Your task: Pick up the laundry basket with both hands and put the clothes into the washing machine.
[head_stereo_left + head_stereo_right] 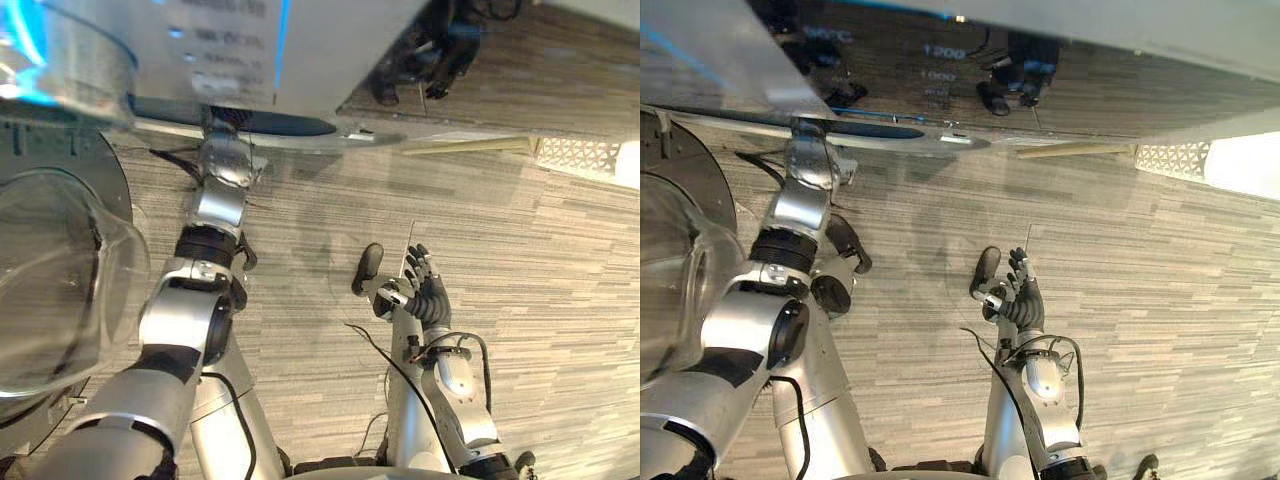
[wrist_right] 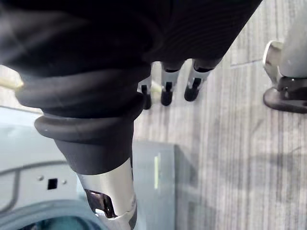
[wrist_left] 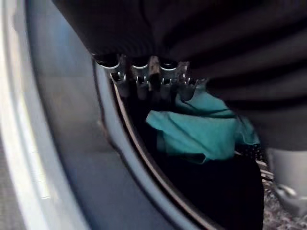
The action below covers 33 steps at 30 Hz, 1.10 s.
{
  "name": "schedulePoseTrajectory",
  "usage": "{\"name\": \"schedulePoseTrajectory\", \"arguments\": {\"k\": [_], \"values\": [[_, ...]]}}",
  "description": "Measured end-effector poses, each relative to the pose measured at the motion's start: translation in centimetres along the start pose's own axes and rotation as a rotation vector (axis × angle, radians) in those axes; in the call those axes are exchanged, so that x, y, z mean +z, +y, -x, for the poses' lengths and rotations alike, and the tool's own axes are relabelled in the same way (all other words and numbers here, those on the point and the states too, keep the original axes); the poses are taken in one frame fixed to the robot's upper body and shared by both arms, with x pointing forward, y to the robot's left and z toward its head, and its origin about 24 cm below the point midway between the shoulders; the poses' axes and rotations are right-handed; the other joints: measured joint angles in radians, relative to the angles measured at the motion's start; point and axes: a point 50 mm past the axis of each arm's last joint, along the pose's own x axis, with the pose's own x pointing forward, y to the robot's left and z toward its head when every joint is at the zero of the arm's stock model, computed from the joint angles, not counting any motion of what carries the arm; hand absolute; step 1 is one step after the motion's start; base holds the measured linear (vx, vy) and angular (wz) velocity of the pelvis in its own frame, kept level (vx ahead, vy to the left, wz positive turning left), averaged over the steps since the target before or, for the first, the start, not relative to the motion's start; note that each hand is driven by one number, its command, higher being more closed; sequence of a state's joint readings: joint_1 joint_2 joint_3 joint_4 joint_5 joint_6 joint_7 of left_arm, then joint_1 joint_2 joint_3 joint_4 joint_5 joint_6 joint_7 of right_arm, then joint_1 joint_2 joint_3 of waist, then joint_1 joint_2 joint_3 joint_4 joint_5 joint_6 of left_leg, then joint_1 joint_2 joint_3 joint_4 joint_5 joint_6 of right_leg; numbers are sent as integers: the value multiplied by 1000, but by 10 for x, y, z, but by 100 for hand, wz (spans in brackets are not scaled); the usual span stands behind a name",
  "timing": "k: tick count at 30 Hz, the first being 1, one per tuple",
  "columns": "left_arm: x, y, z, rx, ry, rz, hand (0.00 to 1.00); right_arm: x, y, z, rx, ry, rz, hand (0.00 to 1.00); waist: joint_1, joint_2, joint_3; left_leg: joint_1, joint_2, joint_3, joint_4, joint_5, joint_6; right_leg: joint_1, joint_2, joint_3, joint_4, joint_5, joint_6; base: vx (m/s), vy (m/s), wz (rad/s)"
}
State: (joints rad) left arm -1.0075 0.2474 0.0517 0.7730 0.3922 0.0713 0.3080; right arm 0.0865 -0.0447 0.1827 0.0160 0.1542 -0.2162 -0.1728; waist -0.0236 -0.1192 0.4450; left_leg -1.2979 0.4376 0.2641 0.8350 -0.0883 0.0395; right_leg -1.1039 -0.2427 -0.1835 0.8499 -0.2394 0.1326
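My left arm reaches into the opening of the washing machine [image 1: 250, 50] at the top of the eye views, and the hand is hidden there. In the left wrist view my left hand [image 3: 139, 79] sits just inside the drum's grey rim [image 3: 134, 158] with its fingers straight. A teal cloth [image 3: 196, 129] lies in the dark drum just past them, and nothing is gripped. My right hand [image 1: 425, 290] hangs low over the floor, open and holding nothing; its fingers [image 2: 168, 88] are relaxed. A white lattice laundry basket [image 1: 1180, 158] stands at the far right beside the machine.
The machine's round glass door [image 1: 50, 290] stands swung open at the left, close to my left upper arm. Grey striped carpet [image 1: 540, 300] spreads to the right of my right hand.
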Motion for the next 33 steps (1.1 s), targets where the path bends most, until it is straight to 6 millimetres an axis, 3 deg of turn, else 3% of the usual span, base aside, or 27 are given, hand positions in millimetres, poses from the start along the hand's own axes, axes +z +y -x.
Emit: {"name": "schedulePoseTrajectory", "arguments": {"k": [1,3,6,8,10,12,14,18,22,24,30,33], "values": [[-6,-4,4,-10,16,-18,0,0,0,0,-1,1,2,0,3,2,-1,8,0,2,-2,0,0,7,0,1,-1,0,0,-19,1,5],[-42,-17,25,-43,101,-134,0,-4,0,0,-5,14,13,0,13,10,-5,48,-5,14,-26,4,-6,37,-2,2,-17,1,-1,-14,-13,6],[-75,-26,49,-62,181,-193,0,-11,-1,-3,-17,41,23,0,14,10,-5,94,-21,15,-49,11,-15,80,-6,-3,-30,-1,-3,6,-29,12],[-117,-32,82,-83,339,-188,0,-16,-2,-4,-30,58,66,0,20,11,-5,154,-26,20,-70,18,-15,137,-8,-9,-43,-4,-1,30,-60,13],[-146,-36,110,-112,444,-187,0,-21,-3,-3,-32,82,86,0,27,15,-7,215,-41,30,-91,20,-19,185,-20,-6,-46,-14,2,32,-80,19],[-171,-42,144,-156,540,-178,0,-32,-7,0,-32,129,139,0,36,37,-20,284,-58,37,-121,20,-29,253,-26,-10,-71,-19,5,36,-92,24],[-194,-51,190,-220,613,-221,0,-60,-16,10,-40,251,216,0,41,73,-65,384,-85,47,-175,25,-40,357,-41,-28,-120,-20,7,51,-94,27],[-212,-62,246,-317,709,-249,0,-109,-35,46,-71,528,308,0,44,98,-147,578,-129,70,-278,35,-55,555,-57,-52,-225,-15,15,72,-73,18],[-225,-67,287,-390,802,-238,0,-137,-52,88,-106,729,334,0,42,98,-230,742,-160,80,-381,49,-75,725,-57,-83,-334,-6,22,101,-62,14],[-239,-65,319,-438,928,-194,0,-150,-62,102,-92,835,357,0,39,103,-284,828,-171,77,-453,62,-94,824,-30,-98,-432,11,31,119,-78,-1],[-255,-53,344,-443,1076,-87,0,-165,-75,117,-65,996,361,0,36,107,-304,992,-189,-7,-543,111,-132,1078,25,-185,-596,56,26,143,-106,25],[-256,-52,347,-429,1101,-42,0,-165,-80,116,-61,1011,367,0,43,110,-306,1000,-187,-49,-534,119,-143,1102,34,-198,-591,49,15,46,-85,20]]}}
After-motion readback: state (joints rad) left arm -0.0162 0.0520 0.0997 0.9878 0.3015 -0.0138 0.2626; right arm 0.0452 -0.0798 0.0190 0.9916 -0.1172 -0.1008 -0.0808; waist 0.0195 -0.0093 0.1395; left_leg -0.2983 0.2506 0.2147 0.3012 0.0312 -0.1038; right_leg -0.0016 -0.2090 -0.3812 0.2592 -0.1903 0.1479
